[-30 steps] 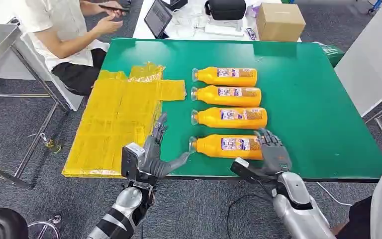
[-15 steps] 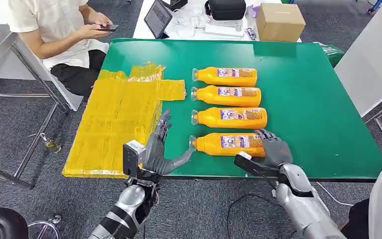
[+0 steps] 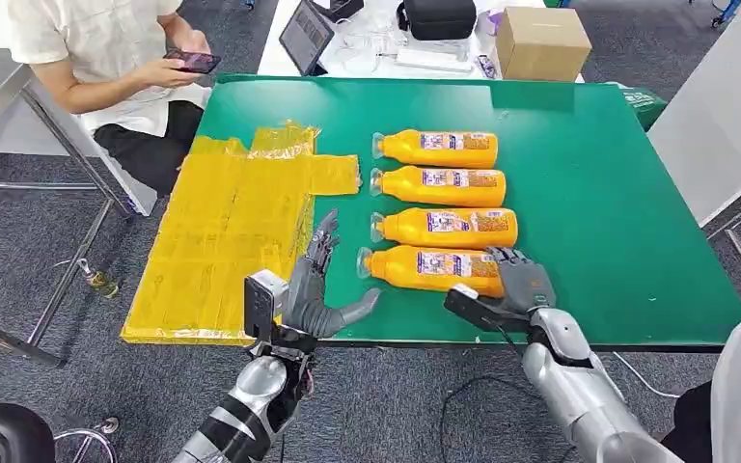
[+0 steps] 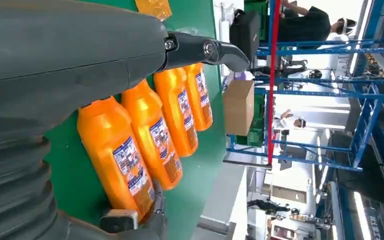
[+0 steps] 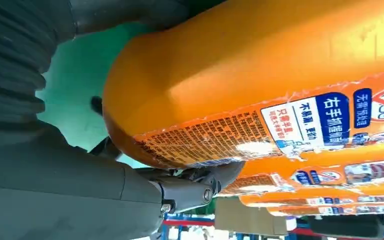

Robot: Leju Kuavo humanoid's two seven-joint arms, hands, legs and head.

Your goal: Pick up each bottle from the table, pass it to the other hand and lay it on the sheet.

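Right hand (image 3: 516, 285): reaching in over the near edge of the worktop, fingers wrapped round the base end of the nearest bottle (image 3: 429, 270), thumb under it; the right wrist view shows the bottle's base (image 5: 240, 80) filling the palm, a dark finger (image 5: 200, 187) curled against its label.
Nearest bottle: orange, lying on its side, cap toward the left hand, slightly skewed against the row; whether it is off the surface I cannot tell.
Left hand (image 3: 314, 289): holding nothing, fingers spread and pointing away from the robot, thumb stretched toward the bottle's cap but apart from it; it sits between the yellow sheet (image 3: 227, 231) and the bottles.
Other bottles: three more (image 3: 444, 183) lie in a parallel row farther from the robot, caps on the same side.
Worktop (image 3: 617, 193): green surface; the yellow sheet covers its left part and hangs over the edge.
Room: grey carpet; a seated person (image 3: 116, 58) at the far left corner holds a phone; a cardboard box (image 3: 542, 40) on a white table behind.
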